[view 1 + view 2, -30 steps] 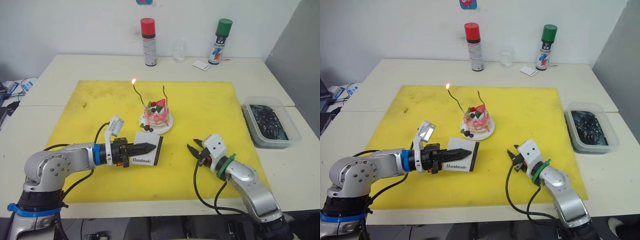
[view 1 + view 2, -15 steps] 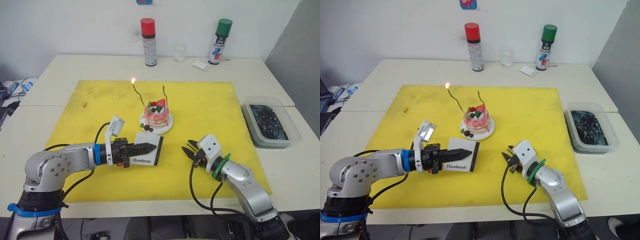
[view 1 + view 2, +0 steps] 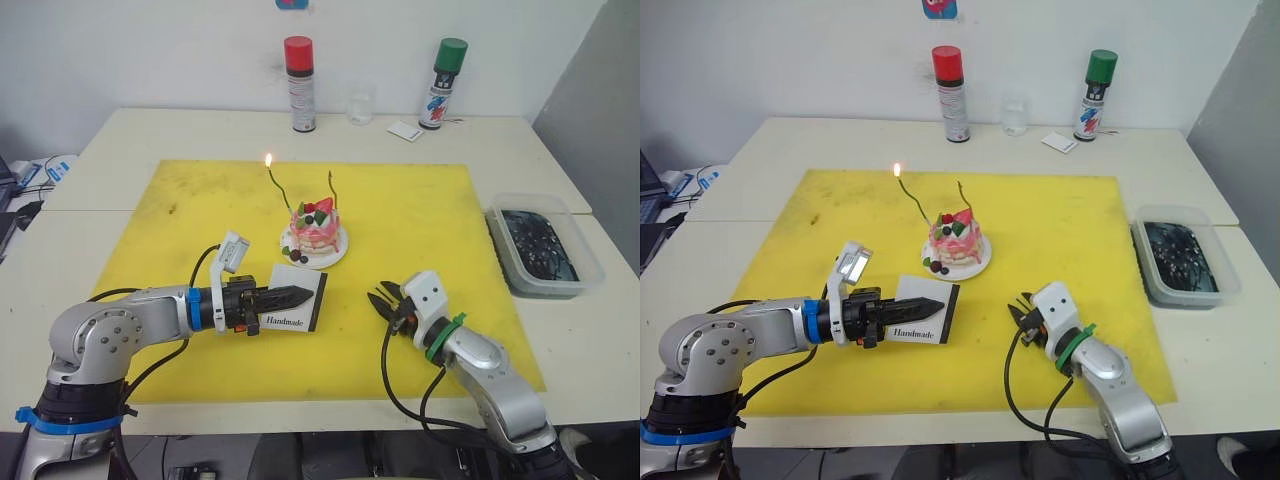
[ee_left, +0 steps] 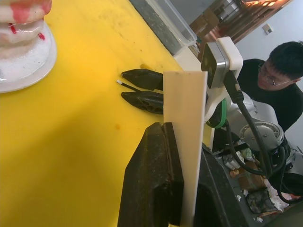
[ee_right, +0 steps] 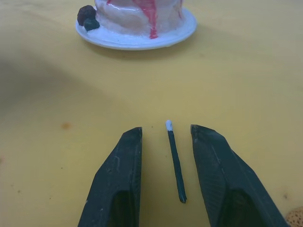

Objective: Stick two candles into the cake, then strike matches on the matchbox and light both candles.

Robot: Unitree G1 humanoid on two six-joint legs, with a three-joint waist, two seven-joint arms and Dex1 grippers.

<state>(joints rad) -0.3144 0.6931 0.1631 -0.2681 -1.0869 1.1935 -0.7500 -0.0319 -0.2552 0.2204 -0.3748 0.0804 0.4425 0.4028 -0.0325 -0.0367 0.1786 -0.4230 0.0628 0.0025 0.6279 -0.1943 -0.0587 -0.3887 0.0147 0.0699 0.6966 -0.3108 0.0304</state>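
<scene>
The pink-and-white cake stands on its white plate on the yellow mat. Two thin candles rise from it. The left candle carries a small flame, and the right candle is unlit. In front of the cake, my left gripper is shut on the white matchbox, which it holds on edge. To the right my right gripper is open and low over the mat. A short dark match with a white tip lies on the mat between its fingers.
A red spray can, a clear cup, a small white card and a green spray can line the table's back edge. A clear tub of dark bits sits right of the yellow mat. A person sits near the table's front right corner.
My right gripper has shifted slightly left over the mat and stays open. The left arm, the matchbox and the burning candle are as before.
</scene>
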